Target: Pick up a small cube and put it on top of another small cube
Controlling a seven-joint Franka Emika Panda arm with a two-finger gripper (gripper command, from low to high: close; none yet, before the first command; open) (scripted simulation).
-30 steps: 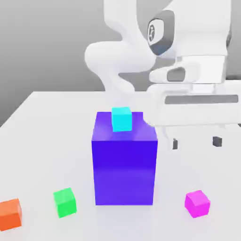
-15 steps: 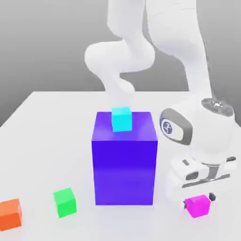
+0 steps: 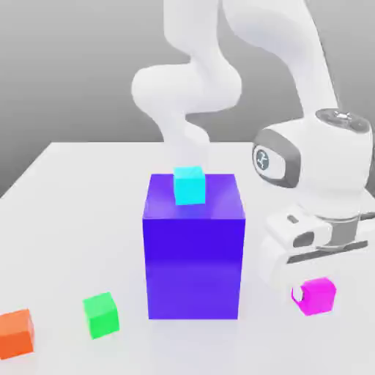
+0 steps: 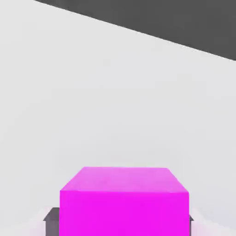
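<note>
Lifted slightly since half a second ago, the smooth magenta small cube [image 3: 318, 296] sits pinched in the glossy white arm's tool [image 3: 313, 293], just above the matte pale worktop [image 3: 73, 212]. It hangs on the exterior view's right of the big blue-violet block [image 3: 192, 256], which carries a cyan cube [image 3: 189, 184].
</note>
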